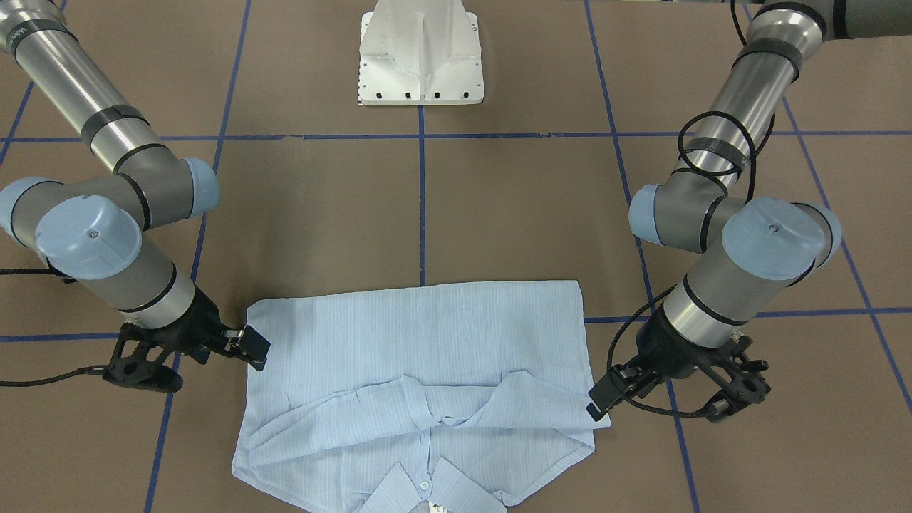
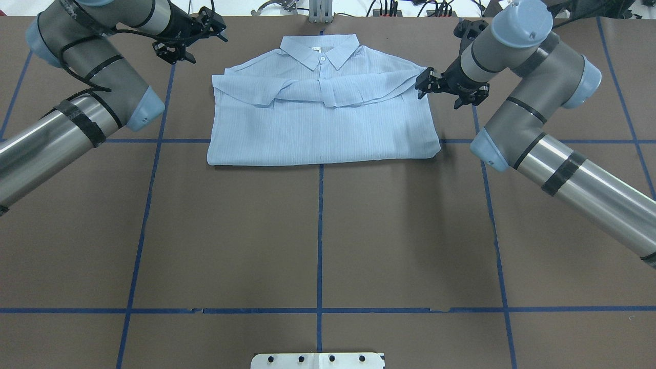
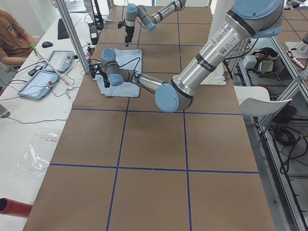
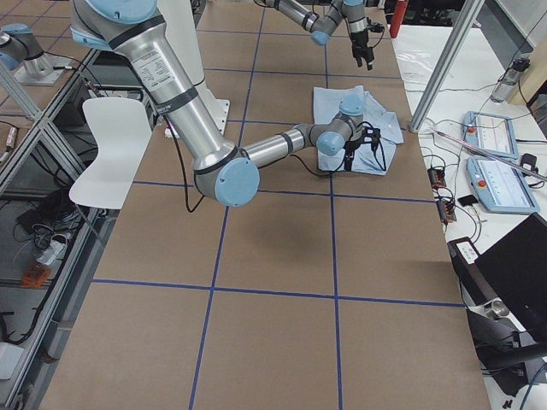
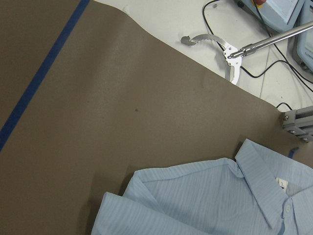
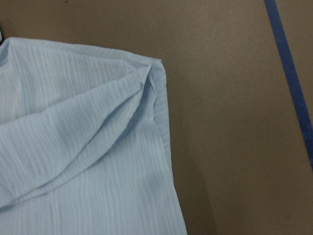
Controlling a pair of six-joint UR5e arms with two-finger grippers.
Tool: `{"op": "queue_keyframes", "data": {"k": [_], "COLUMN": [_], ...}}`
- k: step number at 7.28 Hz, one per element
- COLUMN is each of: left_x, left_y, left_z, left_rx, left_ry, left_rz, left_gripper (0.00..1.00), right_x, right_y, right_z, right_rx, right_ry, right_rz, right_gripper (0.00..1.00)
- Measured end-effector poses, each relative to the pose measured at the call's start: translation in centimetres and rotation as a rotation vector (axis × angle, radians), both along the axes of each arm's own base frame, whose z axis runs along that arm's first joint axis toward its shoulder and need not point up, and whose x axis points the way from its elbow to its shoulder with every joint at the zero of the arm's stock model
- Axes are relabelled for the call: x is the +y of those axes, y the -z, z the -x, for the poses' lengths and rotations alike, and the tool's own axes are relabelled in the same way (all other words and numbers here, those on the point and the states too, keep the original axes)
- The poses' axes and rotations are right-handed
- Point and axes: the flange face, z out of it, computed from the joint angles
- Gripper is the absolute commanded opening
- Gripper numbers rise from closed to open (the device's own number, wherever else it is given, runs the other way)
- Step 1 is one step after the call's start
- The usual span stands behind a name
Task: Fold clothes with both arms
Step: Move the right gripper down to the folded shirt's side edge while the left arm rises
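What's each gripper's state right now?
Left gripper: beside the shirt, open or shut unclear.
Right gripper: at shirt's edge, cannot tell.

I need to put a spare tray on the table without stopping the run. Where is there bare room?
Wide bare table lies between the hem of the shirt and the white base plate. It is crowded at both ends of the shirt, where the left tool and right tool sit.
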Motion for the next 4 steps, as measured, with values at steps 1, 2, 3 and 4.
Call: {"op": "queue_keyframes", "data": {"k": [1, 2, 3, 4], "left_x": [0.0, 0.0, 0.0, 0.0], "left_y": [0.0, 0.0, 0.0, 0.0], "left_z": [0.0, 0.0, 0.0, 0.0], "left_rx": [0.000, 0.001, 0.001, 0.001], "left_ry": [0.000, 0.000, 0.000, -0.001], "left_rz": [0.000, 0.000, 0.000, 0.000], "left_gripper": [0.98, 0.98, 0.98, 0.96], "right_x": [1.4, 2.8, 3.9, 4.7], "right_y": [-0.7, -1.4, -2.0, -2.3], "right_z": [0.7, 1.8, 3.0, 3.8], "right_rx": [0.005, 0.012, 0.020, 0.024], "right_ry": [0.019, 0.041, 0.062, 0.076], "right_rz": [0.006, 0.011, 0.013, 0.014], "right_gripper": [0.81, 0.76, 0.52, 0.29]}}
